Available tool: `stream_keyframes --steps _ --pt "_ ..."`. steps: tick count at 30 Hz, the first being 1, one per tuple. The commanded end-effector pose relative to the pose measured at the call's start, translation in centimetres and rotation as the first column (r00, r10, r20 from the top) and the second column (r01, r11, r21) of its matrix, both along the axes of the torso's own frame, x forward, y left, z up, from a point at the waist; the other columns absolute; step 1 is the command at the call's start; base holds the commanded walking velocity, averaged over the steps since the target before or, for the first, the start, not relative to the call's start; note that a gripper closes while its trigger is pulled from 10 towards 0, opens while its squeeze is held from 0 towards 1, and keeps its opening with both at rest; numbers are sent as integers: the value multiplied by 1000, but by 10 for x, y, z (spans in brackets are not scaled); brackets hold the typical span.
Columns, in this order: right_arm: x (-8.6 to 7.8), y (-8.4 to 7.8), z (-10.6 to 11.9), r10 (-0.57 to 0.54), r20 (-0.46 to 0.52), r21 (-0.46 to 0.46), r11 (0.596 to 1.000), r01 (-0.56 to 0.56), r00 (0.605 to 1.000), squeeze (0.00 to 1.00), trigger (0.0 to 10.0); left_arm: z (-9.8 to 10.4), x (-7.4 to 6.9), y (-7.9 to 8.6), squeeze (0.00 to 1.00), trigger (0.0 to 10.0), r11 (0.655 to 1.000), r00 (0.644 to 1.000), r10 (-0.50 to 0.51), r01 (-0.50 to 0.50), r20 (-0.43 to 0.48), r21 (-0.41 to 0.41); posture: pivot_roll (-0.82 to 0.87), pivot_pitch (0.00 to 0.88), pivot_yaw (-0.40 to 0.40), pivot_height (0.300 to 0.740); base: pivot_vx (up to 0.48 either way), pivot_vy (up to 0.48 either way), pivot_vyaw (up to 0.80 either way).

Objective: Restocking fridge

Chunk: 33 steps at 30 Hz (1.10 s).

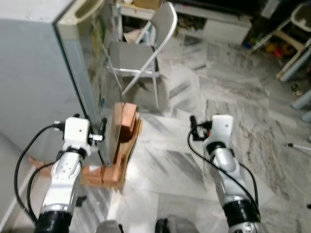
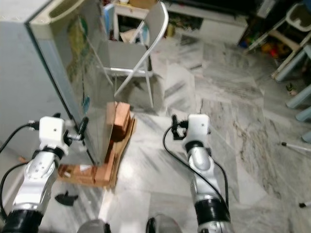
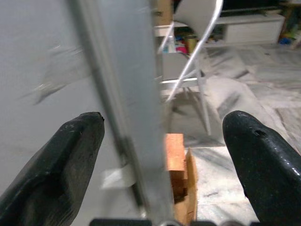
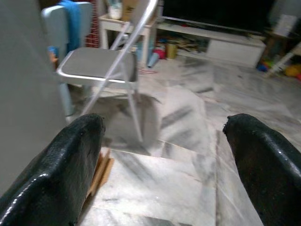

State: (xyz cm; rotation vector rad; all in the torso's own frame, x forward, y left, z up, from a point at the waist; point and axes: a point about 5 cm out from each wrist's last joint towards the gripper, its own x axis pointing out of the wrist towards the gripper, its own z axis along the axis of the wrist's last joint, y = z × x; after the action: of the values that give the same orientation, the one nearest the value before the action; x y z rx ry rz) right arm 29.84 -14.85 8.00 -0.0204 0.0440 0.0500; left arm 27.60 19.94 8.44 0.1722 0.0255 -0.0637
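- Two arms are raised before me; the landmark for all that follows is the fridge [image 1: 34, 73], a tall grey cabinet standing on my left.
- My left gripper [image 3: 162, 155] is level with the fridge's front corner edge; its jaws are spread wide, one finger [image 3: 61, 165] before the grey face and the other finger [image 3: 263, 160] past the corner, with the edge running between them. Whether either finger touches the fridge cannot be told.
- My right gripper [image 4: 164, 155] hangs over the marble floor [image 1: 252, 126], well to the right of the fridge; its jaws are spread wide and hold nothing.
- Reddish-brown blocks stand at the foot of the fridge, jutting out at its door side, with a wooden base lying flat on the floor under them.
- Beyond the fridge, near its far side, stands a grey folding chair [image 1: 141, 53] with a white metal frame.
- Farther off than the chair, a low white shelf unit [image 1: 214, 22] runs along the back of the room.
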Motion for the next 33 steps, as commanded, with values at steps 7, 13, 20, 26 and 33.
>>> stream_keyframes --steps 7,13,20,26,33 --pt "-4 -9 -5 0 -51 47 999 3 999 0 10000 0 3 0 0 10000 999 1000 18 -19 -19 -37 60 58 -57 740 0 0 0" --pt "-7 -10 -4 1 -47 47 999 2 999 0 10000 4 12 10 0 10000 998 998 64 -64 -19 -25 45 66 -53 740 0 0 0" --pt "-13 -20 -7 -6 -69 41 999 9 998 0 10000 13 25 8 0 10000 999 1000 17 -18 -7 -41 31 71 -50 740 0 0 0" --pt "-20 -32 -8 -8 -80 3 1000 8 997 0 10000 15 37 0 0 10000 998 1000 -20 20 -12 -55 1 77 -44 740 0 0 0" --pt "-22 -35 -6 -18 -81 -1 1000 18 997 0 10000 11 45 -6 0 10000 999 999 -27 27 -27 -31 -10 80 -44 740 0 0 0"
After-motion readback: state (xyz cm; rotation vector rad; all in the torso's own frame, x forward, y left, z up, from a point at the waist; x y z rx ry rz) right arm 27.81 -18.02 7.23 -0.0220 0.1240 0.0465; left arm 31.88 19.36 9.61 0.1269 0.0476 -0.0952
